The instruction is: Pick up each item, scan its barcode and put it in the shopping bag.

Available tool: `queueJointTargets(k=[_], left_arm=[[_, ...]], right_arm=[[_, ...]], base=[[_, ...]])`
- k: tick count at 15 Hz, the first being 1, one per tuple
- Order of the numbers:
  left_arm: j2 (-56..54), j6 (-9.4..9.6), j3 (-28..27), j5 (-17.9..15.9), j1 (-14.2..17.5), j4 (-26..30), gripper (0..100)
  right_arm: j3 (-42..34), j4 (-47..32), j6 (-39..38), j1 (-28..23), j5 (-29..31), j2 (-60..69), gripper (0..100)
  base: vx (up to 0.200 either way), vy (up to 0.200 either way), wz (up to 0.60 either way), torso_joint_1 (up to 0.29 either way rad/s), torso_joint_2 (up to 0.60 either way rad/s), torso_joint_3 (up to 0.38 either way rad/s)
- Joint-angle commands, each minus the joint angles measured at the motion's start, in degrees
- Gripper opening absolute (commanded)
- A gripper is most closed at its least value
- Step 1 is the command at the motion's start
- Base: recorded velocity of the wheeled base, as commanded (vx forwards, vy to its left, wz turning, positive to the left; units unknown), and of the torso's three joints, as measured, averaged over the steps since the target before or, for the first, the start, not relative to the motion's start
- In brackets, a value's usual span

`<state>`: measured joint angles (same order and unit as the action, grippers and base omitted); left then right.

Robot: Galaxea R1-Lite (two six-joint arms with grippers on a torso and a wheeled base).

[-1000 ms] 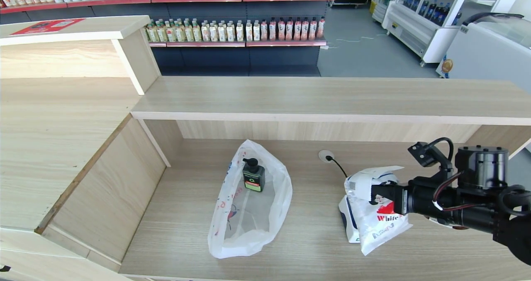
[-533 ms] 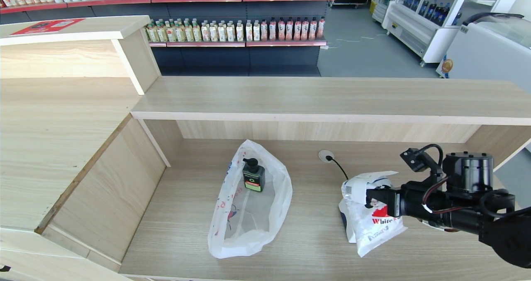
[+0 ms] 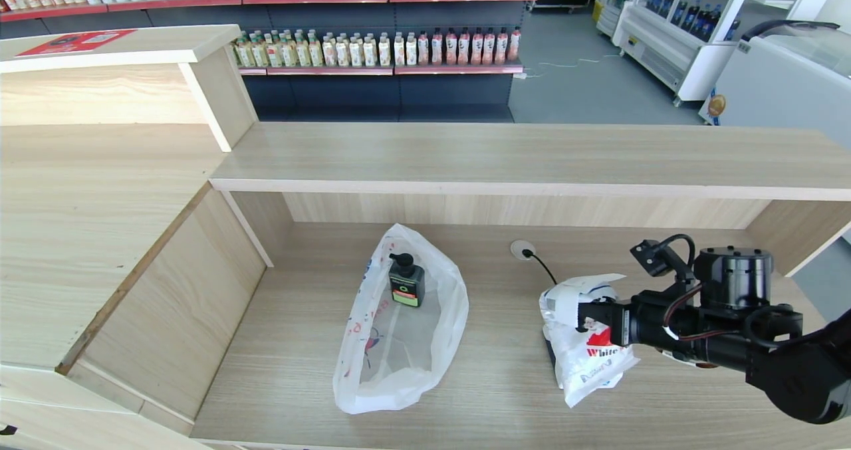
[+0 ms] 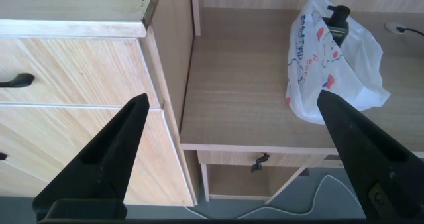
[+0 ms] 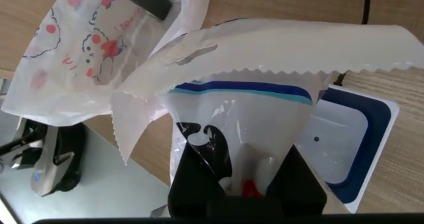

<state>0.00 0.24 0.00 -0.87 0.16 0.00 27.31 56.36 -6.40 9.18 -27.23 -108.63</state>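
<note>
While hanging above the scanner (image 5: 344, 141) at bench (image 3: 492, 397) right, held clenched in right tool (image 3: 586, 318): packet (image 3: 592, 367). Left of that, bag (image 3: 399, 350) lying open, bottle (image 3: 406, 284) inside. Released, spread wide: left tool (image 4: 232, 98).

A bare strip of the surface (image 3: 498, 377) is lying free between the shopping bag (image 3: 352, 343) and the white packet (image 3: 592, 367). The black cable (image 3: 540, 265) is crossing only the strip's far end. The packet, pinched in the right gripper (image 3: 580, 317), is hanging over the scanner (image 5: 344, 144) and covering most of it. The bag is gaping upward, with a pump bottle (image 3: 406, 282) filling its far end (the near half is holding nothing). The side panel (image 3: 179, 290) and the raised counter (image 3: 532, 161) are walling in the left and back.
</note>
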Motion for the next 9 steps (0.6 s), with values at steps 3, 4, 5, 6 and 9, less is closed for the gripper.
queueJointTargets(k=[3, 4, 5, 6, 9], left_arm=[[0.0, 0.02, 0.0, 0.0, 0.0, 0.0, 100], [0.0, 0.02, 0.0, 0.0, 0.0, 0.0, 100], [0.0, 0.02, 0.0, 0.0, 0.0, 0.0, 100], [0.0, 0.02, 0.0, 0.0, 0.0, 0.0, 100], [0.0, 0.02, 0.0, 0.0, 0.0, 0.0, 100]], right_arm=[[0.3, 0.8, 0.1, -0.6, -2.3, -1.2, 0], [0.2, 0.8, 0.1, -0.6, -2.6, -1.2, 0], [0.3, 0.8, 0.1, -0.6, -2.7, -1.2, 0], [0.3, 0.9, 0.2, -0.6, -2.7, -1.4, 0], [0.4, 2.4, 0.2, -0.6, -2.7, -2.1, 0]], base=[[0.000, 0.000, 0.00, 0.000, 0.00, 0.000], [0.000, 0.000, 0.00, 0.000, 0.00, 0.000], [0.000, 0.000, 0.00, 0.000, 0.00, 0.000], [0.000, 0.000, 0.00, 0.000, 0.00, 0.000], [0.000, 0.000, 0.00, 0.000, 0.00, 0.000]])
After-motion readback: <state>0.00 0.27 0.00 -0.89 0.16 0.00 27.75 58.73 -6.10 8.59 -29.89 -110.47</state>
